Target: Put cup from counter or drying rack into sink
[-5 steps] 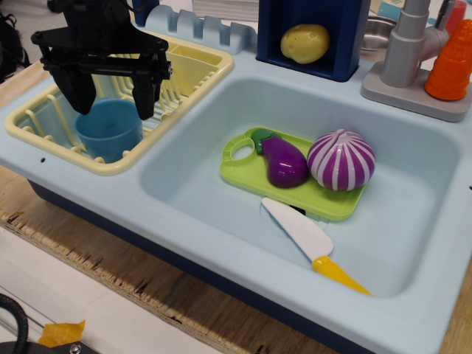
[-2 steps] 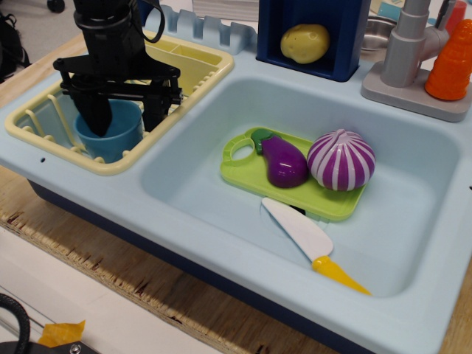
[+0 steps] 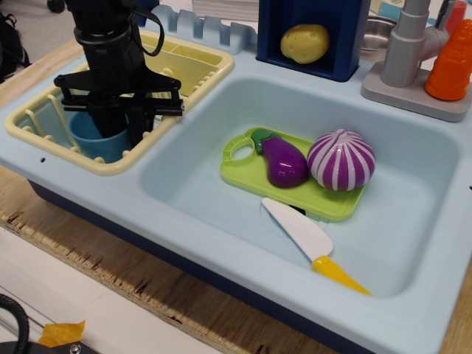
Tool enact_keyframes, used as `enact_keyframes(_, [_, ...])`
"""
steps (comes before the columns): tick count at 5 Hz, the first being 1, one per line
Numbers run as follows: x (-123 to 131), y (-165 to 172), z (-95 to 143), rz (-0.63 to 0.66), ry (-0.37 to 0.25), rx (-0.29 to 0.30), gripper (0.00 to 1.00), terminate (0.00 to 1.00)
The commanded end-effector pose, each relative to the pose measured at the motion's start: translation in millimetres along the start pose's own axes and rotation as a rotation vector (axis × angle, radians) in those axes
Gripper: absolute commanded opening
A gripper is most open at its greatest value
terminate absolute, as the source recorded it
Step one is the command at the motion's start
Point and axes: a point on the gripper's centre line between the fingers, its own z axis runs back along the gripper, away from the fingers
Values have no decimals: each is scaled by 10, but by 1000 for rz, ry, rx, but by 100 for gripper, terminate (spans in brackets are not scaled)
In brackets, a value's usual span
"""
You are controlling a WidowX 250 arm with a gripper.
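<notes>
The blue cup [image 3: 87,137] stands upright in the pale yellow drying rack [image 3: 193,65] at the left. My black gripper [image 3: 130,124] is lowered onto it from above. One finger is inside the cup and the other is outside its right wall, and they are drawn in close on that wall. The arm hides most of the cup's opening. The pale blue sink [image 3: 417,221] lies to the right of the rack, set in the pale blue counter [image 3: 88,193].
In the sink lie a green cutting board [image 3: 243,171] with a purple eggplant [image 3: 284,162] and a striped onion [image 3: 341,158], and a white knife [image 3: 302,234]. At the back are a blue box with a potato [image 3: 305,42], a grey faucet [image 3: 409,51] and an orange carrot [image 3: 451,63].
My gripper came down over the cup, with one finger going inside it. The fingers drew together on the cup's right wall. The cup shifted slightly left.
</notes>
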Motion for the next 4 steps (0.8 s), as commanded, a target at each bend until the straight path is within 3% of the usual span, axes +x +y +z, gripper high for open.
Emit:
enact_keyframes(1, [43,22,211,-11,-59,1,0,0])
enact_keyframes(2, [74,-66,459,-51,-121,4,0,0])
enact_keyframes(3, [35,-271,699,-135,-180,-35,0,0])
enact_keyframes(4, [-87,-548,754,-206,-184,-73,0,0])
